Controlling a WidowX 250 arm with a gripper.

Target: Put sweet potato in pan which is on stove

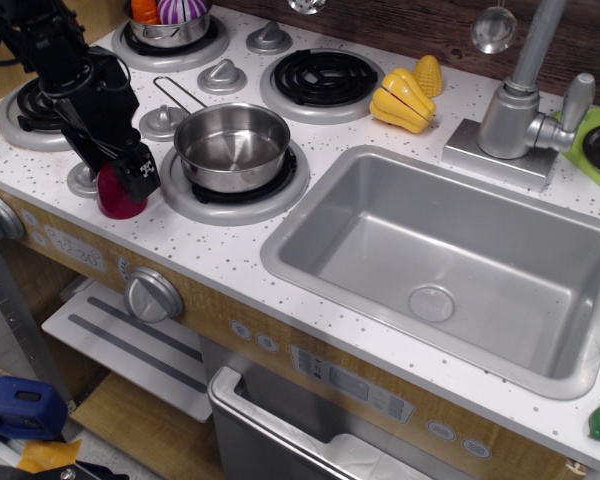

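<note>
The dark red sweet potato stands on the white speckled stove near its front left edge, left of the pan. The shiny steel pan sits empty on the front right burner, its wire handle pointing back left. My black gripper is down low over the sweet potato. One finger sits at the potato's right side, between it and the pan. The other finger is hidden, so I cannot tell whether the jaws have closed on it.
A second steel pot with orange and purple toys sits on the back left burner. A yellow pepper and a yellow corn piece lie by the back right burner. The grey sink and tap are to the right. Grey knobs stand between the burners.
</note>
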